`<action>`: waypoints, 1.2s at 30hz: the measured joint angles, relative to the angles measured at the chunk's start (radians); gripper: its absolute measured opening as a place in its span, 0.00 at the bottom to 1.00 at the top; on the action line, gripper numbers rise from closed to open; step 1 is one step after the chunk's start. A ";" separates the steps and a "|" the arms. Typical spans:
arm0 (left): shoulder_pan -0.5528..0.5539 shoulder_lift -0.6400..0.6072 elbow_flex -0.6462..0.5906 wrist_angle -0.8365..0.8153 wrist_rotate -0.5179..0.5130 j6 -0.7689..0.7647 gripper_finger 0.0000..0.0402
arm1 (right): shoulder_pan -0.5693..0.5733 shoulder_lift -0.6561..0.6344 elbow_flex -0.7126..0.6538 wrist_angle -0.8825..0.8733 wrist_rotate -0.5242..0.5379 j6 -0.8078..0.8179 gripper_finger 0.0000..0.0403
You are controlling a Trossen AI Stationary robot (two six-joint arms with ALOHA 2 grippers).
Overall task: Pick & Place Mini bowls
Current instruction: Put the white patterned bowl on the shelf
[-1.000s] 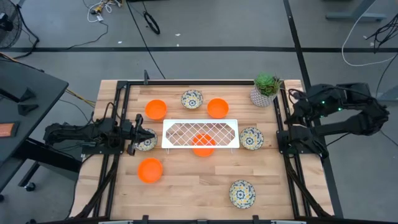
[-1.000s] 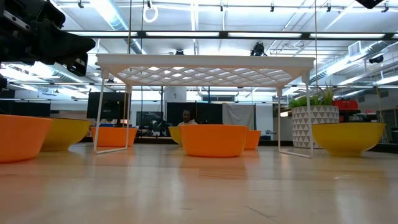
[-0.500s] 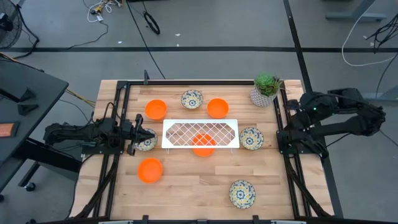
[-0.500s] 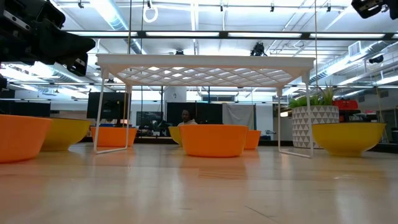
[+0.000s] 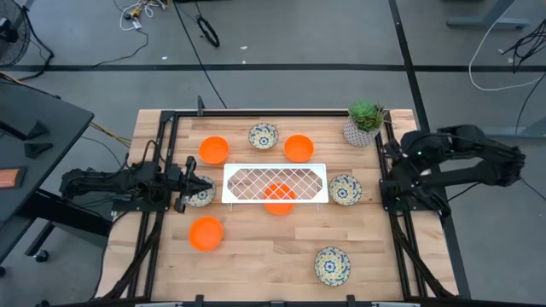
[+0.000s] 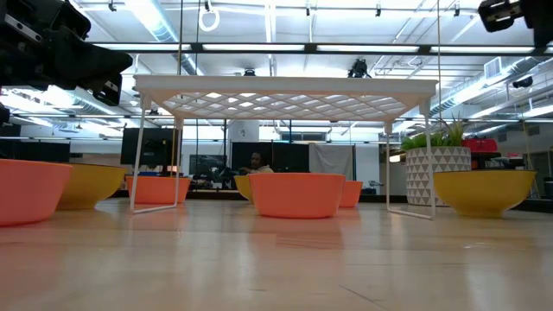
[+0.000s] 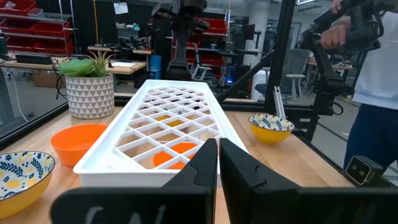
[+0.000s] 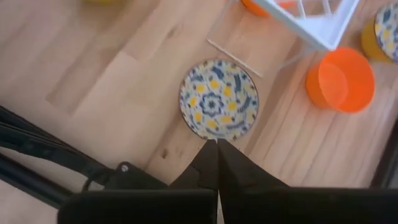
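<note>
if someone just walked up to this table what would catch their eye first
Probably the white lattice rack at the table's centre, with an orange bowl under it. Around it sit three more orange bowls and four floral bowls, plus a potted plant in the far right corner.

Count from above: four orange bowls (image 5: 214, 149), one of them under the rack (image 5: 275, 182), and four floral bowls (image 5: 264, 136), so eight bowls total. Plus one white rack, one potted plant (image 5: 365, 122) near the table's corner, and two arms.
</note>
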 joint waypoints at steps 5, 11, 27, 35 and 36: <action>0.000 0.000 0.000 0.000 0.000 0.000 0.06 | 0.000 0.036 -0.033 0.001 0.045 -0.003 0.00; 0.000 0.000 0.000 0.000 0.000 0.000 0.06 | 0.000 0.059 -0.102 0.048 0.051 0.004 0.00; 0.000 0.000 0.000 0.000 0.000 0.000 0.06 | 0.000 0.089 -0.332 0.196 0.052 0.111 0.00; 0.000 0.000 0.000 0.000 0.000 0.000 0.06 | 0.011 0.124 -0.370 0.290 0.048 0.053 0.01; 0.000 0.000 0.000 0.000 0.000 0.000 0.06 | 0.019 0.128 -0.373 0.300 0.048 0.041 0.01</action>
